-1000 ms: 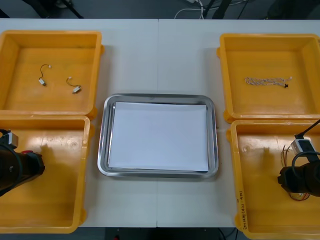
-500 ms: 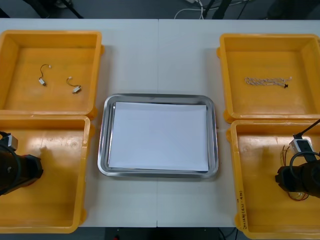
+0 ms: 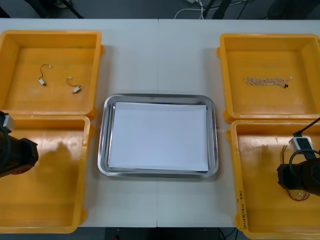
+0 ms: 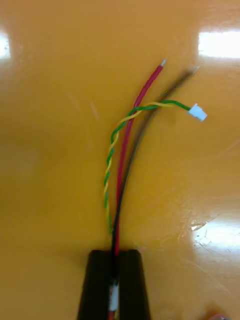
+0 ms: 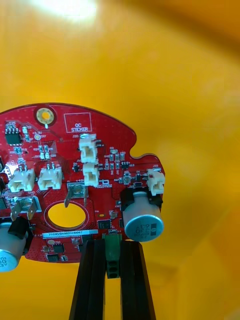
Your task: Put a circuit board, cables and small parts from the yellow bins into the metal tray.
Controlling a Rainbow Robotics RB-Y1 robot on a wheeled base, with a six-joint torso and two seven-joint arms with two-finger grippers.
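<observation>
My left gripper (image 5: 113, 246) is shut on a green connector at the rim of a round red circuit board (image 5: 75, 160), which hangs clear of the orange bin floor. In the front view this gripper (image 3: 17, 156) is at the table's left edge, over the near left yellow bin (image 3: 55, 200). Low in the near right yellow bin (image 3: 260, 175), my right gripper (image 4: 114, 257) is closing on a bundle of cables (image 4: 131, 145): one red, one black, and a twisted yellow and green pair ending in a white plug. Front view: the right gripper (image 3: 299, 179) stands above loose red cable loops (image 3: 300, 196).
The metal tray (image 3: 102, 150), white inside, lies between the bins at the table's middle. The far left bin (image 3: 20, 55) holds two small metal parts (image 3: 76, 89) with short wires. A twisted blue and white cable (image 3: 267, 80) lies in the far right bin (image 3: 300, 50).
My right gripper is closing on the cable bundle. My left arm has risen with the circuit board in its grip.
</observation>
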